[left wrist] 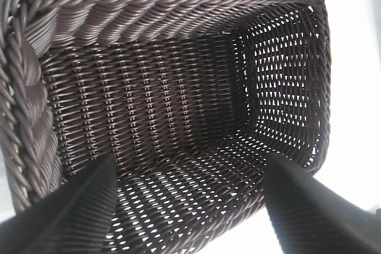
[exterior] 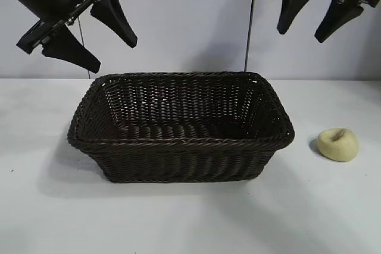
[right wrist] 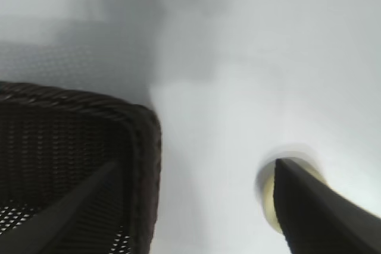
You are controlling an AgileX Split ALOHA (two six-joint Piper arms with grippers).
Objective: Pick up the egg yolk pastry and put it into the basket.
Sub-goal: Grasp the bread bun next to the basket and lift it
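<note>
The egg yolk pastry (exterior: 338, 144), a small pale yellow lump with a brownish dimple, lies on the white table to the right of the basket (exterior: 178, 143). The dark brown wicker basket stands mid-table and holds nothing. My right gripper (exterior: 303, 31) hangs open high above the table at the upper right, above and behind the pastry. In the right wrist view one finger covers most of the egg yolk pastry (right wrist: 266, 193), and the basket (right wrist: 143, 147) corner shows. My left gripper (exterior: 116, 55) hangs open high at the upper left, over the basket (left wrist: 178, 105).
The white table (exterior: 190, 218) spreads around the basket, with a plain pale wall behind. A thin vertical cable (exterior: 250, 22) runs down the wall behind the basket's right end.
</note>
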